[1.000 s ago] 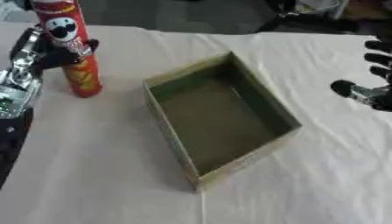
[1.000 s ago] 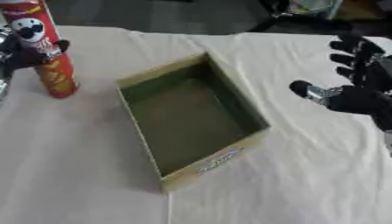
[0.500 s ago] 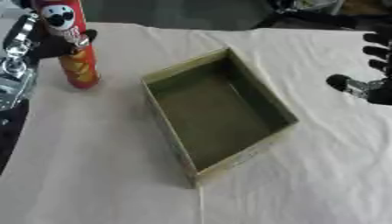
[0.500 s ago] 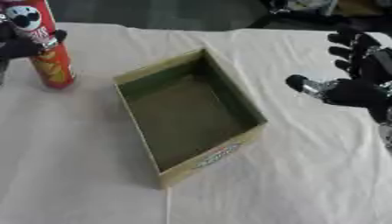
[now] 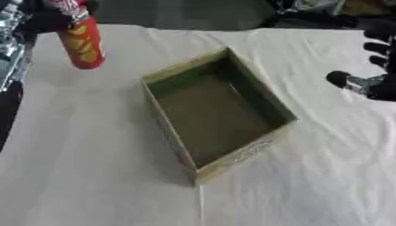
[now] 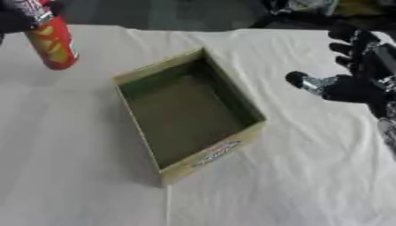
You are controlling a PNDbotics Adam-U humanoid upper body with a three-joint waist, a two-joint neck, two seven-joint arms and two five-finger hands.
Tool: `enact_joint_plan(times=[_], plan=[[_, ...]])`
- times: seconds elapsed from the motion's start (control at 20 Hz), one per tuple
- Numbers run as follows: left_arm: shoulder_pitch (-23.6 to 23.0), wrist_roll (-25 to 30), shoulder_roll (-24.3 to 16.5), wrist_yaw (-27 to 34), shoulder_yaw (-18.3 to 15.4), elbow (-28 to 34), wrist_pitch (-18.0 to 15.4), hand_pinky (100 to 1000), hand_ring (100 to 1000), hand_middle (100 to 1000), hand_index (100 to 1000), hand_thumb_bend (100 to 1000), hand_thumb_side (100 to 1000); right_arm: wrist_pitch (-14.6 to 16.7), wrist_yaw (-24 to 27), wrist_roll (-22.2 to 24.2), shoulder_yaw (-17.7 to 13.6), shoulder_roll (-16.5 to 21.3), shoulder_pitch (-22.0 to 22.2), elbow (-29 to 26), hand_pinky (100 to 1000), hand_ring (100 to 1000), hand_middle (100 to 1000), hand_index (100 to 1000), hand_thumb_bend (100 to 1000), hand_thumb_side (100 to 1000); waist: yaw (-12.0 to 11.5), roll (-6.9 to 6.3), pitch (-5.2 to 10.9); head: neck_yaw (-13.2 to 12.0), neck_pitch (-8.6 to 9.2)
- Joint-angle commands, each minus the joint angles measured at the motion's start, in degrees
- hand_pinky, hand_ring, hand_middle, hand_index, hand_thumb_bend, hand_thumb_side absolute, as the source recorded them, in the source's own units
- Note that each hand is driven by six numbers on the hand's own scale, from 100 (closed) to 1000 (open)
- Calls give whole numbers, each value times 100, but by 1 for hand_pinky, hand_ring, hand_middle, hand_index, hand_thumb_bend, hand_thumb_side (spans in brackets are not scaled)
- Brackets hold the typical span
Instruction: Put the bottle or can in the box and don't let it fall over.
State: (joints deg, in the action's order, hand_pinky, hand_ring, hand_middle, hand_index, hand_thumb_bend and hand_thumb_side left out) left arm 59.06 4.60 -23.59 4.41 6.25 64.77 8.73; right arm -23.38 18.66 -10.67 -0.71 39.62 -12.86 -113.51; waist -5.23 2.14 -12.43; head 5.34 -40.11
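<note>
Red can (image 5: 81, 42) with yellow shapes down its side, white and black near the top; olive-green box (image 5: 216, 110) with paler tan rim, darker green inside, a small white label with dark print on the near wall; cream-white cloth (image 5: 93, 167) over the bench, faintly creased; black right hand (image 6: 352, 66) with a silver thumb joint; black left hand (image 5: 46, 17) round the can's top; silver metal of the left arm (image 5: 12, 39).
</note>
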Motion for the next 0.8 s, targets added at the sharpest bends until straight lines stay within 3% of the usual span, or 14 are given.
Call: enact_joint_plan(times=[0.05,0.4,0.8], plan=[[213,-33,0,265,125,532,142,758,610,474,385,211,139,-14,-21,-43,-110,225,14,-108,1000,977,943,987,647,100,-34,-27,161,120,-83],[131,-86,506,705,609,1455,270,736,608,473,385,207,140,-38,-21,-114,-155,261,109,-108,1000,977,941,986,645,100,-139,-76,212,330,-185],[-173,-387,1087,879,937,2477,859,726,607,471,383,192,150,-48,-39,-112,-154,263,102,-108,1000,979,942,986,645,100,-157,-102,200,388,-304]])
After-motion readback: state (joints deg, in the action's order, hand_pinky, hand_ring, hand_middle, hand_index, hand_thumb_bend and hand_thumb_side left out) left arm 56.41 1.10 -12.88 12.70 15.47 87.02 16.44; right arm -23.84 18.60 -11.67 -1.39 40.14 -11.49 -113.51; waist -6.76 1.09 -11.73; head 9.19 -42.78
